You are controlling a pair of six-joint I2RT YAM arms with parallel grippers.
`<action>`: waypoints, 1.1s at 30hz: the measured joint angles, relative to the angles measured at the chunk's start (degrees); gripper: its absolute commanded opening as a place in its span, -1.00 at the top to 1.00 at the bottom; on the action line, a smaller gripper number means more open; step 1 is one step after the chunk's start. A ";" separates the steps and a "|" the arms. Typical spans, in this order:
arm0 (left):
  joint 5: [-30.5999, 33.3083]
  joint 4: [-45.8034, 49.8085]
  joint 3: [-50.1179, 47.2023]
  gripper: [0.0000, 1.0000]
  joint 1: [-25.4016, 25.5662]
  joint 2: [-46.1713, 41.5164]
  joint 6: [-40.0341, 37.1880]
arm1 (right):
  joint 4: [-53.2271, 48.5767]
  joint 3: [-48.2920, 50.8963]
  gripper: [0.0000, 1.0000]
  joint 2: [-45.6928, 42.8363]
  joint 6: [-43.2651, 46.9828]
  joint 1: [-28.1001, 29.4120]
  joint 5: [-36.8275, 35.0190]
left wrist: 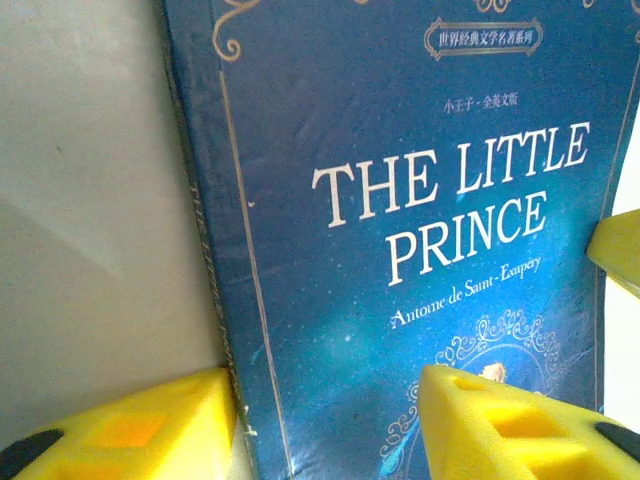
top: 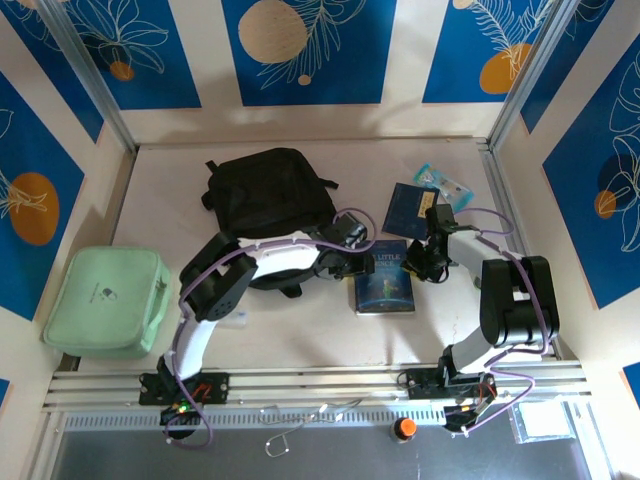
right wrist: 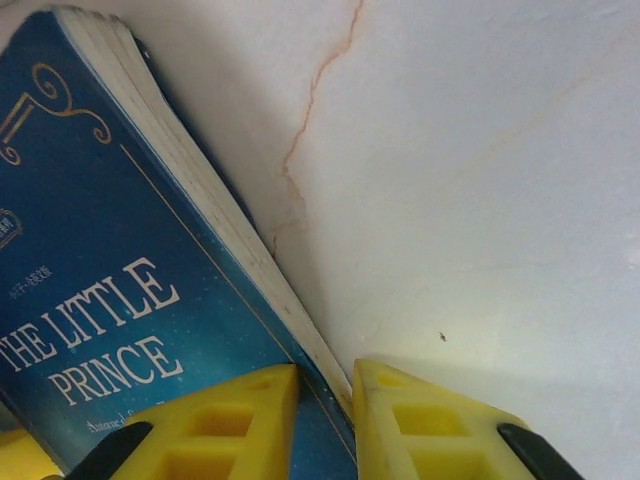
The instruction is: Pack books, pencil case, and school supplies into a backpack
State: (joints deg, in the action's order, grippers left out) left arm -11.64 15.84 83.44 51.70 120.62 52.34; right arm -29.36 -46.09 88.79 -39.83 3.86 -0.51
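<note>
Little Prince paperback: thin, likely light, bendy, best taken at spine; left gripper gapes astride it, right gripper near-closed on fore-edge, grip unclear.

A pale, off-white tabletop is boxed in on three sides by white walls. Blue posters with white leaf outlines and orange or beige circles hang above it. A grooved metal rail lines its near edge. The light is soft and even.
</note>
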 measured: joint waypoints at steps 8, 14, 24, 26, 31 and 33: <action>-4.96 1.09 1.46 0.08 -1.36 -0.26 -2.82 | 2.21 2.03 0.59 -0.92 0.04 -3.91 5.84; -7.26 1.03 1.36 0.22 -1.81 -3.72 -4.90 | 3.67 3.06 0.60 -1.07 -0.07 -5.49 7.80; -11.32 -6.67 0.22 0.38 -1.29 -5.81 -3.96 | 6.69 5.35 0.62 -1.64 -1.20 -5.60 14.56; -11.47 -6.91 0.04 0.43 -1.29 -5.81 -3.26 | 6.71 5.40 0.62 -1.64 -1.36 -5.60 14.88; -11.21 -7.30 -0.90 0.59 -1.70 -5.81 -2.62 | 6.86 5.53 0.61 -1.86 -1.55 -5.60 14.91; -10.93 -7.28 -1.57 0.67 -2.19 -5.81 -2.49 | 6.84 5.64 0.59 -2.25 -1.57 -5.60 14.88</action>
State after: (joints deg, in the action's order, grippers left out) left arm -22.57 8.56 81.87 49.52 114.80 49.84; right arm -22.52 -40.45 86.54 -41.41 -1.74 14.37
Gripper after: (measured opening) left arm 0.195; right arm 0.195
